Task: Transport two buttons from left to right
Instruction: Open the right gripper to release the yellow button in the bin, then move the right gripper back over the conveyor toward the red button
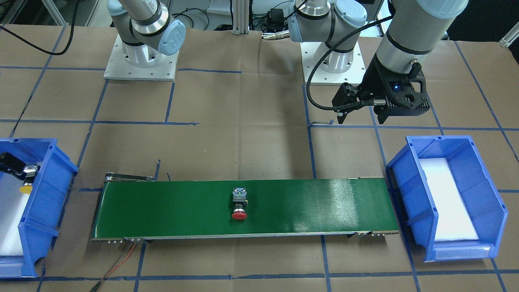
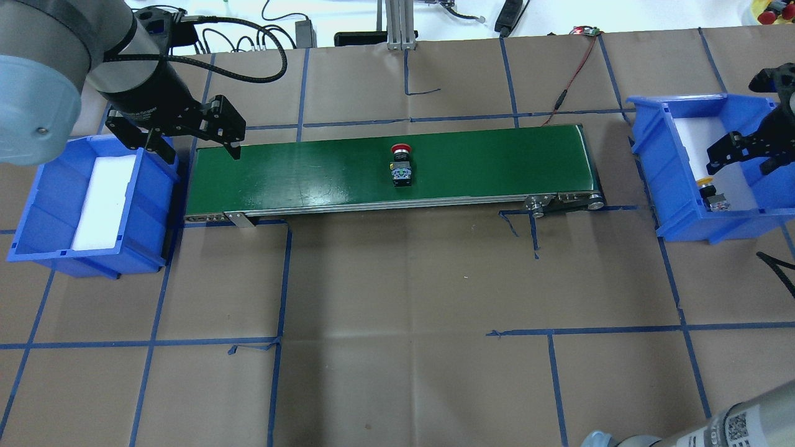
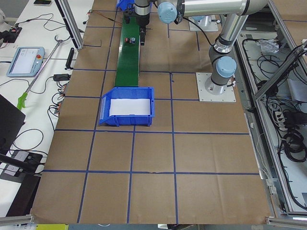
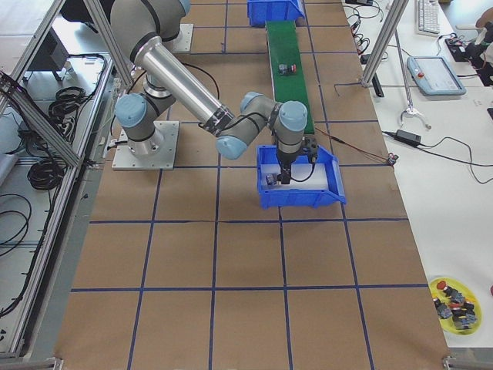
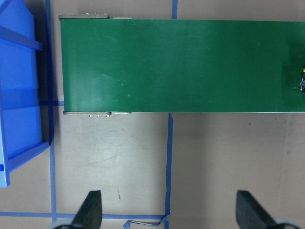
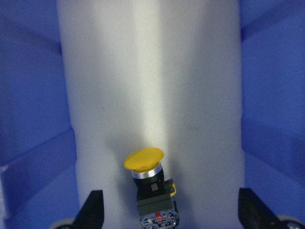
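The red button (image 1: 239, 207) lies on its side at the middle of the green conveyor belt (image 1: 170, 211), also seen from overhead (image 2: 402, 164). The yellow button (image 6: 145, 162) rests on the white foam inside the right blue bin (image 2: 667, 167). My right gripper (image 6: 171, 212) hangs open just above it, a finger on either side and neither touching. From overhead the yellow button (image 2: 709, 191) shows just below the right gripper (image 2: 742, 162). My left gripper (image 2: 200, 150) is open and empty above the table by the belt's left end, beside the left blue bin (image 2: 37, 186).
The left bin holds only a white foam pad (image 2: 102, 202). Red and black wires (image 2: 568, 84) run off the belt's far right corner. Blue tape lines grid the brown paper table. Both arm bases (image 1: 140, 61) stand behind the belt.
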